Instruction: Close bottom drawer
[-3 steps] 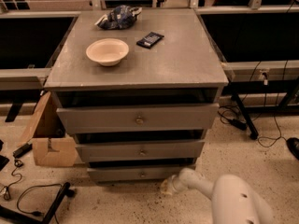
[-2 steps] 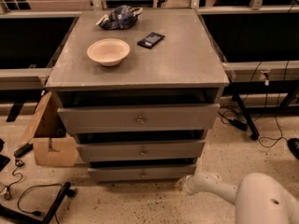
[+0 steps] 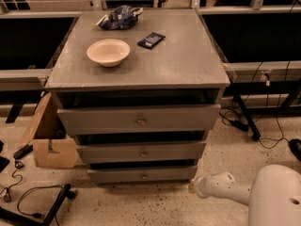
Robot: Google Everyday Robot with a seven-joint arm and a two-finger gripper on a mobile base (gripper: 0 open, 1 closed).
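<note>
The bottom drawer (image 3: 142, 174) is the slimmest grey front of the cabinet's three, low near the floor, with a small round knob (image 3: 144, 175). Its front stands about level with the drawer above, with a dark gap over it. My gripper (image 3: 194, 186) is at the end of the white arm (image 3: 225, 188) just right of the drawer's right end, close to the floor. It is beside the drawer corner.
The mid drawer (image 3: 141, 152) and top drawer (image 3: 139, 119) sit above. On the cabinet top (image 3: 188, 55) are a white bowl (image 3: 108, 52), a dark phone-like object (image 3: 151, 39) and a blue bag (image 3: 119, 17). A cardboard box (image 3: 49, 140) and cables (image 3: 28, 197) lie left; cables right.
My arm has drawn back to the right, away from the bottom drawer's front toward its right corner. The camera has not moved.
</note>
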